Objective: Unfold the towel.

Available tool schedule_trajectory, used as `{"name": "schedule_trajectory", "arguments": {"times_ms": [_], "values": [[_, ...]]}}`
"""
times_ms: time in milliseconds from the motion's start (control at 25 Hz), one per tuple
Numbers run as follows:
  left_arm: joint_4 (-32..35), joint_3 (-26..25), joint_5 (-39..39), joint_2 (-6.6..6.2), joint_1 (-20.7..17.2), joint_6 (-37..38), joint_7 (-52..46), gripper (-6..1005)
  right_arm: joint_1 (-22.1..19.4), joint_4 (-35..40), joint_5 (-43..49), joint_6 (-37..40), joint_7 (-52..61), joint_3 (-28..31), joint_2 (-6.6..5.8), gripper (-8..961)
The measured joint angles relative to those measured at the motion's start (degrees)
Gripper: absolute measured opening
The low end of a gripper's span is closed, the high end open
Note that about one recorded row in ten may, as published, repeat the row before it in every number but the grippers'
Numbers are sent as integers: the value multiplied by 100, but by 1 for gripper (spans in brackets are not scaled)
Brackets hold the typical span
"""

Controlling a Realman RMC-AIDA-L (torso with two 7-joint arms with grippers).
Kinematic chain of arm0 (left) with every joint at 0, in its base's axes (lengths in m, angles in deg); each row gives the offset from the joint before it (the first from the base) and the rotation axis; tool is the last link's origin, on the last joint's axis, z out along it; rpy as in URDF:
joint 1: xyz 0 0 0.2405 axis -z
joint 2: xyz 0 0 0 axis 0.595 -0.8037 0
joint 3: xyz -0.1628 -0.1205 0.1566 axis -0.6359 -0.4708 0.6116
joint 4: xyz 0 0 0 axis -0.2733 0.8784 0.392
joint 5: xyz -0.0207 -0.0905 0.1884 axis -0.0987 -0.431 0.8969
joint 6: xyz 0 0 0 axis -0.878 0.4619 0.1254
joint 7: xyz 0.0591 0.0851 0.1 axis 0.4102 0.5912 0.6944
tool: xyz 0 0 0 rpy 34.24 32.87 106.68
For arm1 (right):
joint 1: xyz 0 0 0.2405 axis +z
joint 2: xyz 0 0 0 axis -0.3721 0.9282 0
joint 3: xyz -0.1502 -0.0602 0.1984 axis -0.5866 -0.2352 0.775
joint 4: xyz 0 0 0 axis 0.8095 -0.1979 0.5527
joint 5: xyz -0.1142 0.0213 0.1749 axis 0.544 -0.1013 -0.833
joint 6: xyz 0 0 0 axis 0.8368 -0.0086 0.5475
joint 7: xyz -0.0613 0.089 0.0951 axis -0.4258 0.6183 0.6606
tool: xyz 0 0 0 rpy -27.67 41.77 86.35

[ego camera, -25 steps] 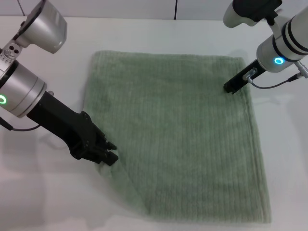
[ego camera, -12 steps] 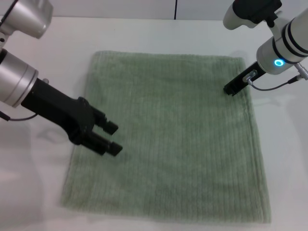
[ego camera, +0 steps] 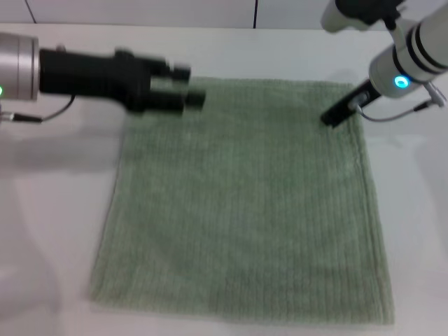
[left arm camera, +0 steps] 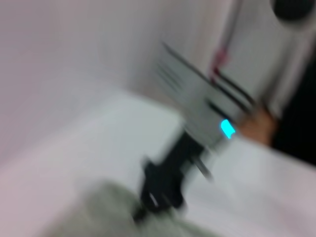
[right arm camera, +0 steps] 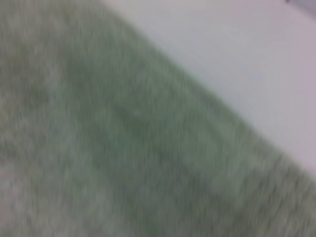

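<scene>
The sage-green towel (ego camera: pixel 241 203) lies spread flat on the white table, roughly square, with the far left corner hidden behind my left gripper. My left gripper (ego camera: pixel 190 85) is open and empty, held above the towel's far left edge, fingers pointing right. My right gripper (ego camera: pixel 333 117) rests with its black tip on the towel near the far right corner. The left wrist view shows the right arm's gripper (left arm camera: pixel 159 190) standing on the towel's edge (left arm camera: pixel 101 212). The right wrist view is filled by the towel's ribbed cloth (right arm camera: pixel 108 138) and a strip of table (right arm camera: pixel 232 54).
The white table (ego camera: pixel 49 231) surrounds the towel on all sides. A wall with a dark vertical seam (ego camera: pixel 255 12) runs along the back. The right arm's cable (ego camera: pixel 399 115) hangs beside the towel's far right corner.
My left gripper let go of the towel's near left corner, which now lies flat. It then lifted and swung from the near left to the far left edge. The right arm barely moved.
</scene>
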Motion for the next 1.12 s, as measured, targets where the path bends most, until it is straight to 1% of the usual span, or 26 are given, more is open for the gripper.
{"name": "schedule_trajectory", "arguments": {"times_ms": [40,80,160,200,240,280,320,400,440,480,520,560,600,640,680,720,760,800,840,880,1000,1040,1080,1120], "values": [[-205,-116,-786,98,-188,-681,230,638,-13,217,-23,55,-8,15,29,-1],[-205,-116,-786,98,-188,-681,230,638,-13,217,-23,55,-8,15,29,-1],[-468,-173,-1522,179,-361,-1331,522,637,-49,476,-86,230,-51,25,82,-1],[-724,-180,-1954,192,-416,-1659,728,636,-61,582,-149,354,-91,26,113,-1],[-812,-180,-2079,191,-423,-1753,794,636,-70,739,-357,626,-219,29,162,-1],[-1144,-190,-2492,182,-441,-2040,1021,636,-75,796,-502,780,-295,28,193,-1],[-1144,-190,-2492,182,-441,-2040,1021,635,-75,796,-502,780,-295,28,193,-1],[-1774,-285,-3388,187,-460,-2553,1672,634,-80,843,-762,1172,-447,-4,235,-1],[-1869,-309,-3523,195,-465,-2620,1791,634,-116,855,-1097,1738,-677,-91,276,-1],[-2104,-352,-3911,210,-474,-2784,2120,633,-116,855,-1097,1738,-677,-91,276,-1],[-2104,-352,-3911,210,-474,-2784,2120,633,-152,856,-1328,2033,-806,-158,289,-1],[-2573,-424,-4714,217,-476,-3050,2747,632,-187,856,-1533,2244,-902,-227,295,-1],[-2684,-450,-4902,217,-476,-3105,2874,632,-238,853,-1821,2519,-1046,-330,300,-1],[-2911,-529,-5299,216,-474,-3213,3133,632,-358,851,-2476,3113,-1383,-593,308,-1],[-2911,-529,-5299,216,-474,-3213,3133,632,-358,851,-2476,3113,-1383,-593,308,-1],[-3058,-601,-5527,214,-470,-3275,3280,632,-412,850,-2747,3363,-1518,-711,313,-1],[-3362,-782,-6035,216,-453,-3380,3659,632,-480,851,-3063,3673,-1670,-869,322,-1],[-3483,-848,-6224,220,-443,-3394,3844,632,-537,852,-3354,3981,-1789,-1037,327,-1],[-3611,-904,-6429,225,-431,-3407,4017,632,-623,854,-3781,4545,-1919,-1372,334,-1],[-3611,-904,-6429,225,-431,-3407,4017,632,-623,854,-3781,4545,-1919,-1372,334,-1],[-3752,-931,-6779,230,-413,-3487,4145,632,-695,816,-4121,5368,-1834,-1852,340,-1],[-3761,-930,-6814,233,-410,-3507,4148,632,-714,741,-4189,5849,-1551,-2157,340,-1],[-3761,-930,-6814,233,-410,-3507,4148,632,-714,741,-4189,5849,-1551,-2157,340,-1],[-3764,-932,-6830,239,-403,-3521,4149,632,-717,704,-4193,6022,-1413,-2287,340,-1]]}}
